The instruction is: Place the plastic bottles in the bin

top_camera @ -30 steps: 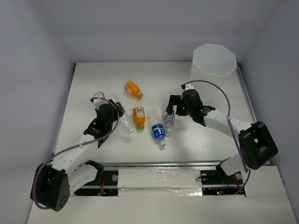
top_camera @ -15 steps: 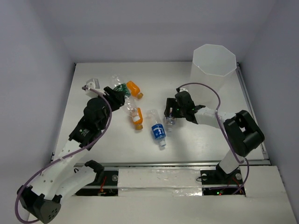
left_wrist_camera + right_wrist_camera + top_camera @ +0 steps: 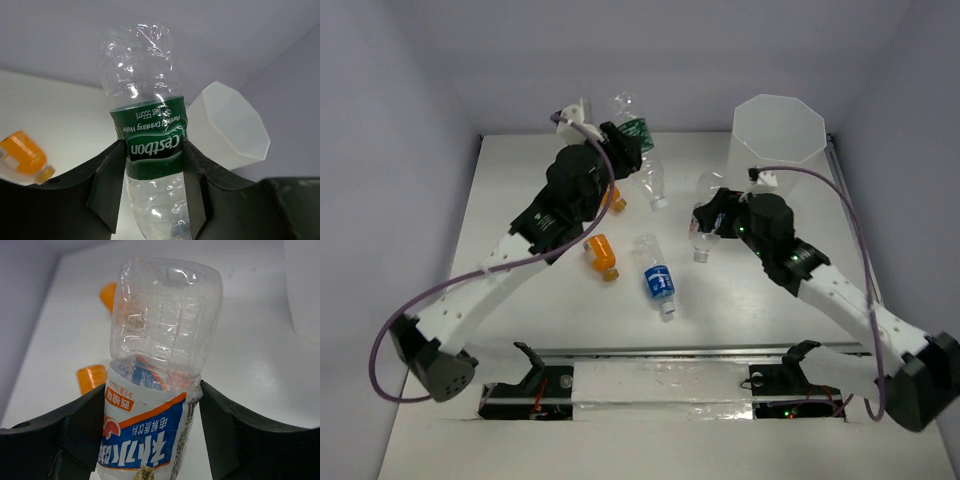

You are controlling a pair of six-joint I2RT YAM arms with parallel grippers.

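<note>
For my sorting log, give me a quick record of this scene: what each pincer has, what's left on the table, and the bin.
left pincer: shut on green-label bottle, above the table
right pincer: shut on blue-and-orange-label bottle, above the table
on table: blue-label bottle, orange bottle, second orange bottle partly hidden
bin: upright, far right corner

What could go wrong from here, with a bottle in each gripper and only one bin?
1. Both arms are loaded: the left gripper holds the green-label bottle, and the right gripper holds the blue-and-orange-label bottle. Heading for the bin together, they might collide.
2. Each bottle sticks out well past the gripper holding it, so an end could catch the bin's rim and perhaps tip it.
3. The thin clear plastic may slip or swivel in the grip.
</note>
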